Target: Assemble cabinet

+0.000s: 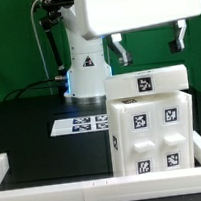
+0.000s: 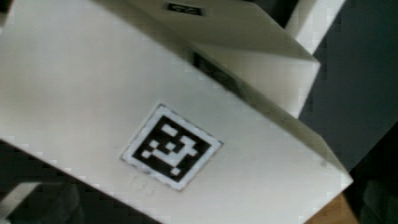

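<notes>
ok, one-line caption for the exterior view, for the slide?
Open claw hangs above a white tagged cabinet on the black table, marker board lying beside it.

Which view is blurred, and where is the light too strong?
Wrist view: the cabinet panel fills the frame, slightly blurred, though its tag is readable. Exterior view: sharper, but the white arm is washed out above the dark table.

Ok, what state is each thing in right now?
cabinet body: upright on the table.
top panel: lying flat across the cabinet body.
gripper: jaws wide apart, empty, above the top panel.
marker board: flat on the table.
</notes>
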Action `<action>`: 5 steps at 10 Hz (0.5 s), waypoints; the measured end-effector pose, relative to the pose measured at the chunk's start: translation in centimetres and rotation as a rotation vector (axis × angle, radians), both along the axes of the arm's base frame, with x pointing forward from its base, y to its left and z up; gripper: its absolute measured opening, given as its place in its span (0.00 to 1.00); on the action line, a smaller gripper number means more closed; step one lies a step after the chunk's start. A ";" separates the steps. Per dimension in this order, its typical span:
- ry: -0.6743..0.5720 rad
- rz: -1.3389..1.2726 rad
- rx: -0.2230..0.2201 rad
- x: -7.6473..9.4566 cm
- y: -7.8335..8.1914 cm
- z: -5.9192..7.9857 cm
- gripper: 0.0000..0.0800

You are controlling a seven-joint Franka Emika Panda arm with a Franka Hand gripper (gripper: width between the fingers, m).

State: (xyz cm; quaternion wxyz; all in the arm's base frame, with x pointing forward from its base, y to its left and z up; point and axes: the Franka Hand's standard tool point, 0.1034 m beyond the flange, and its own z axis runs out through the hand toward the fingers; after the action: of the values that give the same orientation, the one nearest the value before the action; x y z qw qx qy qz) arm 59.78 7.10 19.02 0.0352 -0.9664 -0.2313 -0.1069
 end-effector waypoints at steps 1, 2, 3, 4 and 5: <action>0.003 0.081 -0.016 -0.1 0.1 -0.3 1.00; -0.005 0.198 -0.048 0.0 0.2 -0.5 1.00; -0.011 0.281 -0.072 0.0 0.3 -0.6 1.00; -0.014 0.340 -0.089 0.0 0.1 -0.8 1.00; -0.019 0.429 -0.113 0.0 0.0 -1.0 1.00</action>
State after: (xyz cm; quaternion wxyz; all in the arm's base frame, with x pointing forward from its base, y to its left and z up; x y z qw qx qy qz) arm 59.73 7.08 18.03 0.0009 -0.8944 -0.4374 -0.0930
